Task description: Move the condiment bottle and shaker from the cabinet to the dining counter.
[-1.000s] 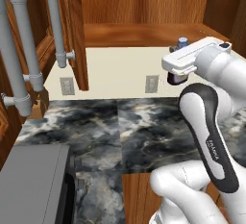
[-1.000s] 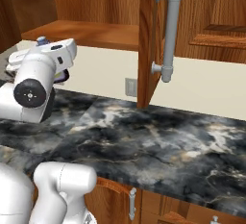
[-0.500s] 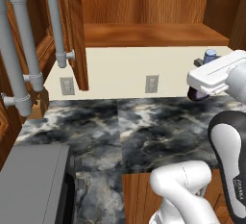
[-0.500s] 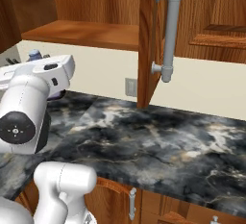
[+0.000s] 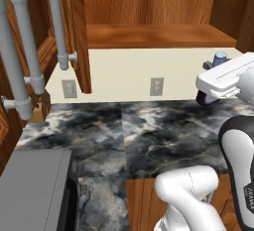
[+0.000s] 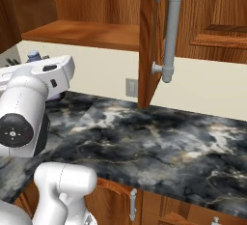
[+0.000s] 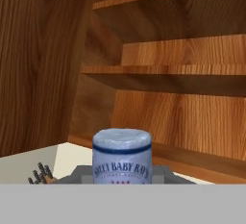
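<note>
Marbled counter [image 5: 149, 131] bare ahead, jaws clamped on condiment bottle [image 7: 122, 156], cabinet [image 7: 182, 81] shelf edges beyond

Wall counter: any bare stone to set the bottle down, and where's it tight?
The marbled counter lies bare from the grey appliance across to the arm, below the wall outlets. Tight at its right end, where the gripper, shut on the bottle, hangs. The open cabinet door overhangs the back edge.
</note>
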